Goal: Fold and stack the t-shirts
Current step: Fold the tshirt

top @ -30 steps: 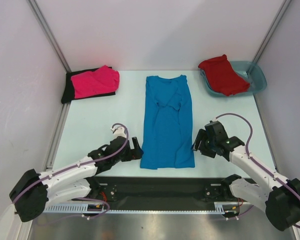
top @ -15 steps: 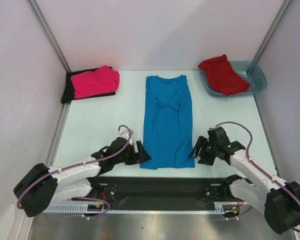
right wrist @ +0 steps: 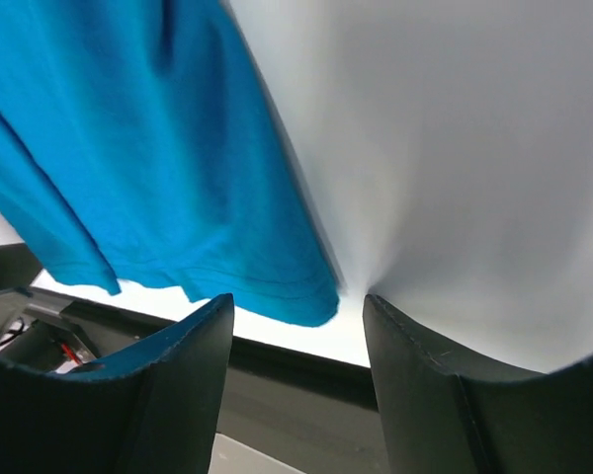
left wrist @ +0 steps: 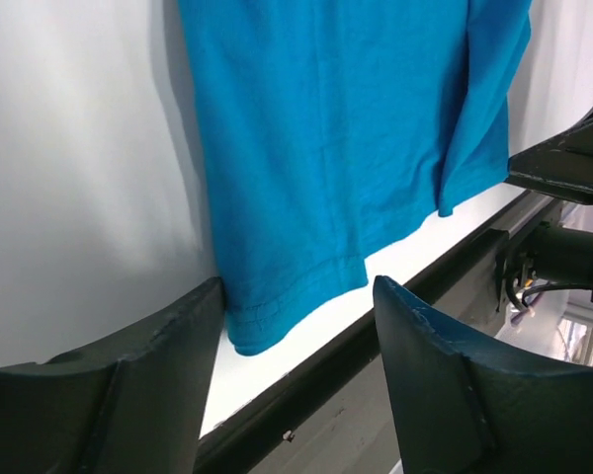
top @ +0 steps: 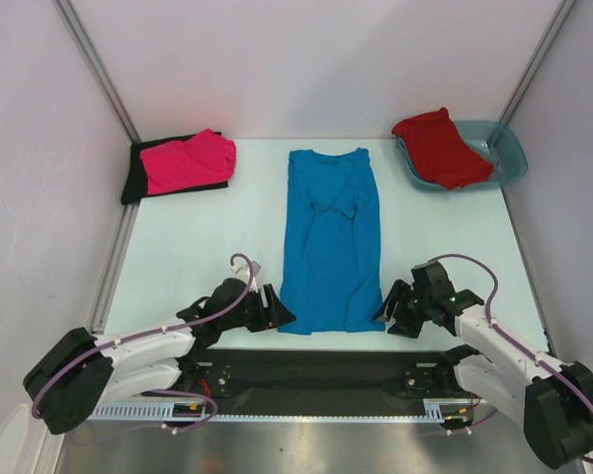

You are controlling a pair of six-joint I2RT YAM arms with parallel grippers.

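While the blue t-shirt [top: 331, 237] is lying flat in the middle of the bench [top: 198, 247], its long side is running from 12 o'clock to 6 o'clock. The neck is pointing to 12 and the bottom edge is lying at 6. The left claw [top: 281, 310] is sitting at the bottom corner near 7 o'clock. The right claw [top: 387, 314] is sitting at the bottom corner near 5 o'clock. Both claws are standing apart and are not pinching yet. Each wrist view is showing a cloth corner lying between the fingers. Each arm is sitting just as near to its own corner. I am guessing the next move is closing on both corners and carrying them toward 12 o'clock.
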